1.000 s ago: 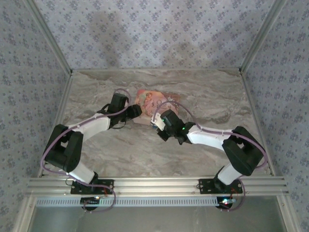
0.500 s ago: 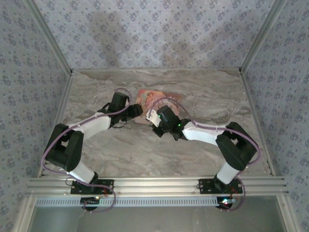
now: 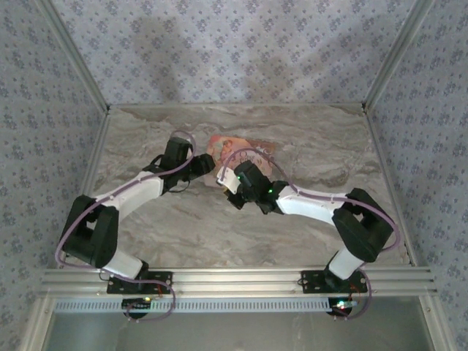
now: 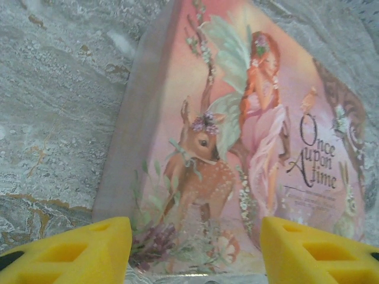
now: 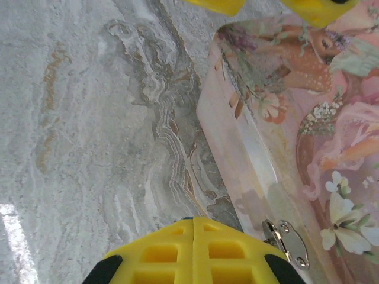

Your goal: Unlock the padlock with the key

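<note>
While the grey marbled table top (image 3: 306,228) and the pink rectangular box printed with a fairy and a fawn (image 4: 237,118) lie as they did one second ago, both arms differ in pose. In the top view, the left arm (image 3: 135,191) now has its elbow lower and further left. The right arm (image 3: 314,205) has carried its wrist leftward, toward the near left corner of the box.

The box lies flat at mid-table, lid up. The left gripper (image 4: 195,234) is at the left end of the box. Its yellow fingers (image 4: 71,245) are partly open at the end of the lid and grip nothing. The right gripper (image 5: 193,228) is just off the front wall of the box, fingers pressed together. Whether anything lies between the pads cannot be told.

A small silver metal hasp (image 5: 287,239) sits on that front wall, just beside the right fingertips. The positions of the padlock and the key cannot be told.
</note>
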Robot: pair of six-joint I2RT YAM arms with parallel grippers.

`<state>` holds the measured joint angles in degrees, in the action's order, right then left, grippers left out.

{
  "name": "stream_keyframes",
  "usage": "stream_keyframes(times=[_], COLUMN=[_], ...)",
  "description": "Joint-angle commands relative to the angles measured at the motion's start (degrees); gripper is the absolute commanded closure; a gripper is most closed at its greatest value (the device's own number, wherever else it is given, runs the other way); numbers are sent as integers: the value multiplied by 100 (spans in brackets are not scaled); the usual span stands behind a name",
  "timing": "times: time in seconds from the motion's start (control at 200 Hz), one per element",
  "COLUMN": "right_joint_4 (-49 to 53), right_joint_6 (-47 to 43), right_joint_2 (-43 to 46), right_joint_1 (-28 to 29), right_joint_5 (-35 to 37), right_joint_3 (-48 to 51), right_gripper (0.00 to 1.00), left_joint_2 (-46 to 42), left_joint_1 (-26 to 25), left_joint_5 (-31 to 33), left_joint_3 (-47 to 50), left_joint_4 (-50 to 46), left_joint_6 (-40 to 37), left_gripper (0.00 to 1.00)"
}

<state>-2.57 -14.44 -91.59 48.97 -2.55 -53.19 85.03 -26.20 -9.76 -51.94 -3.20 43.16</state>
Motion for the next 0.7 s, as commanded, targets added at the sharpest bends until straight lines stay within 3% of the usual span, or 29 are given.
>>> stream_keyframes(times=[0.0, 0.395, 0.695], right_joint_4=[147, 599, 894], right_joint_6=[19, 481, 1279], right_joint_2=[370, 1552, 2711], right_joint_1=[81, 87, -297], right_joint_5=[70, 323, 708], right_joint_3=[11, 431, 1269], right_gripper=[100, 100, 100], left_joint_2=[-336, -1307, -2008], left_joint_1=[36, 44, -65], left_joint_5=[61, 324, 292], left_joint_3=[159, 782, 1279], left_joint_4=[-27, -304, -374], left_joint_6=[41, 72, 286], left_gripper=[41, 39, 38])
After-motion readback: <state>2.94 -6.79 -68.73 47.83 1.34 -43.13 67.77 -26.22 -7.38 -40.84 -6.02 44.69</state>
